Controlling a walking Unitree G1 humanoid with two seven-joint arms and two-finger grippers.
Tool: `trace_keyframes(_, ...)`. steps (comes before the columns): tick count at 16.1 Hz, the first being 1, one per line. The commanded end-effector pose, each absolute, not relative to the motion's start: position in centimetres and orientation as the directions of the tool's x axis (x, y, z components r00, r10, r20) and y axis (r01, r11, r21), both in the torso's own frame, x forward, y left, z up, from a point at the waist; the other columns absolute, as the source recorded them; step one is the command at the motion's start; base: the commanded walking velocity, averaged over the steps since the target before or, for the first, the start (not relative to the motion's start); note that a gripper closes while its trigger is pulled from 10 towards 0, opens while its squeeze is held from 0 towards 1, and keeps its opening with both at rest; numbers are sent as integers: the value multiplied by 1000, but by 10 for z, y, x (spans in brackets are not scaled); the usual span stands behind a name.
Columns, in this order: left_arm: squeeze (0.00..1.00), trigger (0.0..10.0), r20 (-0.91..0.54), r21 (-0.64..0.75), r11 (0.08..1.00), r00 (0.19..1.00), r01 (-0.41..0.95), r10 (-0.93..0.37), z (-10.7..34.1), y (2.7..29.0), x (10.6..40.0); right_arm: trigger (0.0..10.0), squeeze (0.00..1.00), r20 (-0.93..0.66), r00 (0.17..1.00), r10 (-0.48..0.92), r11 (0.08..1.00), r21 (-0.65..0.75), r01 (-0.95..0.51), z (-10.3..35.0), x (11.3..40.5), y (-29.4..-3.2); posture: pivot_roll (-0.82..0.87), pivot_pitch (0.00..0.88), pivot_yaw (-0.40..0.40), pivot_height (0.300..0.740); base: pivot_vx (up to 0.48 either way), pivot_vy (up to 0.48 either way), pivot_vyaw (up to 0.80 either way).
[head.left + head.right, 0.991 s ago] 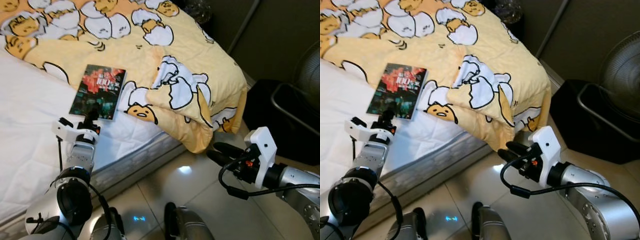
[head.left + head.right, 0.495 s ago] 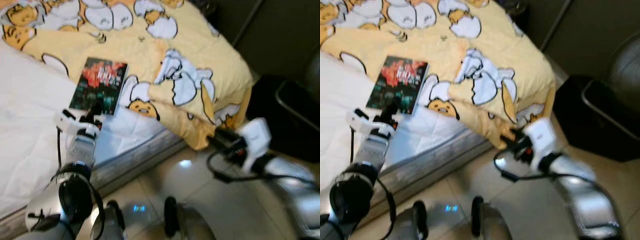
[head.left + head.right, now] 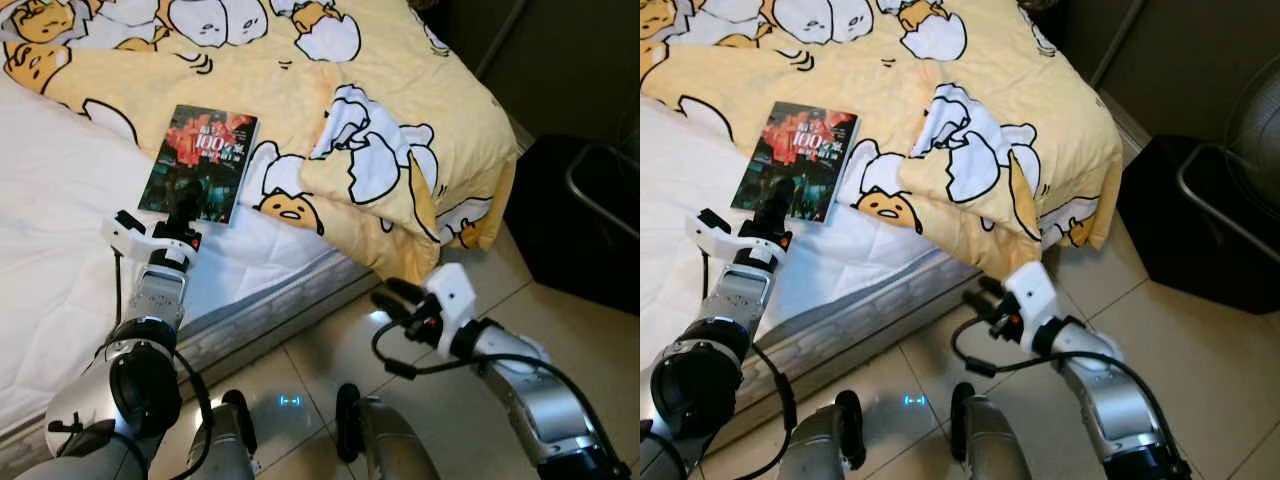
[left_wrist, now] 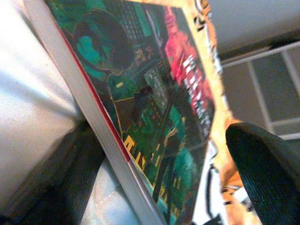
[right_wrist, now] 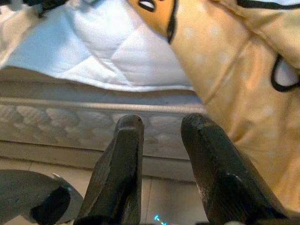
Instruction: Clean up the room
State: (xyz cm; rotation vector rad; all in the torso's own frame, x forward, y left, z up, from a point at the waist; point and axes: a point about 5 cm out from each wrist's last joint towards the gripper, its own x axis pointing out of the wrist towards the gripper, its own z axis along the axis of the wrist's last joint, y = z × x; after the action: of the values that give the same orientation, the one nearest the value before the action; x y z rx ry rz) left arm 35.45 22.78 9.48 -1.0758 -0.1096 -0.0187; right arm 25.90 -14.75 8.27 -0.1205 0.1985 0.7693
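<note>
A paperback book [image 3: 200,163] with a dark red and green cover lies flat on the white mattress [image 3: 60,240], next to a rumpled yellow blanket [image 3: 330,90] printed with egg characters. My left gripper [image 3: 186,208] is open at the book's near edge. In the left wrist view the book [image 4: 154,108] runs between the fingers, with one fingertip [image 4: 262,173] above the cover and apart from it. My right gripper [image 3: 388,300] hangs low over the floor beside the mattress side, open, holding nothing. In the right wrist view, the right gripper [image 5: 163,121] points at the mattress edge.
The blanket's corner droops over the bed's end toward the tiled floor [image 3: 330,360]. A black box with a metal frame [image 3: 590,220] stands at the right, a fan [image 3: 1255,130] above it. My own legs [image 3: 370,440] are at the bottom.
My right arm has swung left and lower, from beside the blanket's hanging corner to the mattress side. The left gripper stays at the book's edge. The camera has shifted a little.
</note>
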Motion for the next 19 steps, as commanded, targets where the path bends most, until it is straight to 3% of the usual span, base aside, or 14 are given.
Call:
trace_keyframes(1,0,10000,152,-887,442,988,133,9,102,222,359,10000,0,-233,691,684,704,-38,-709,79,252,-150,-321,339,-63,740,0,0,0)
trace_keyframes(3,0,10000,206,-893,406,978,194,-14,104,221,357,10000,0,-201,682,704,690,-35,-723,85,250,-149,-329,331,-62,740,0,0,0)
trace_keyframes(6,0,10000,122,-857,500,992,120,-30,93,216,355,10000,0,-183,682,708,688,-43,-725,89,250,-152,-334,333,-60,740,0,0,0)
trace_keyframes(9,0,10000,114,-863,494,993,107,-15,96,215,357,10000,0,-185,679,710,684,-48,-728,90,250,-154,-344,326,-63,740,0,0,0)
trace_keyframes(10,0,10000,46,-827,561,999,36,3,96,213,361,10000,0,-183,677,713,681,-48,-730,92,249,-154,-346,322,-66,740,0,0,0)
trace_keyframes(12,0,10000,69,-853,520,997,41,35,101,216,363,10000,0,-185,674,715,679,-48,-733,93,249,-154,-352,330,-71,740,0,0,0)
trace_keyframes(13,0,8863,65,-853,521,997,36,38,101,216,363,10000,0,-189,673,715,678,-49,-733,92,249,-154,-352,332,-71,740,0,0,0)
trace_keyframes(14,0,706,-35,-804,593,999,-44,26,93,214,362,10000,0,-193,673,714,679,-47,-733,91,248,-155,-352,333,-73,740,0,0,0)
trace_keyframes(15,0,2392,-49,-794,605,998,-58,31,90,213,360,10000,0,-194,671,715,677,-47,-735,92,247,-155,-356,324,-74,740,0,0,0)
trace_keyframes(16,0,7843,-1,-837,546,998,-38,67,95,217,361,10000,0,-194,671,715,677,-46,-735,92,247,-155,-359,323,-77,740,0,0,0)
trace_keyframes(17,0,0,41,-875,485,995,-9,92,98,219,361,10000,0,-196,672,714,678,-45,-734,92,247,-155,-362,329,-76,740,0,0,0)
trace_keyframes(19,0,0,61,-865,501,997,25,56,97,213,361,10000,0,-200,672,713,678,-45,-733,92,247,-158,-364,325,-80,740,0,0,0)
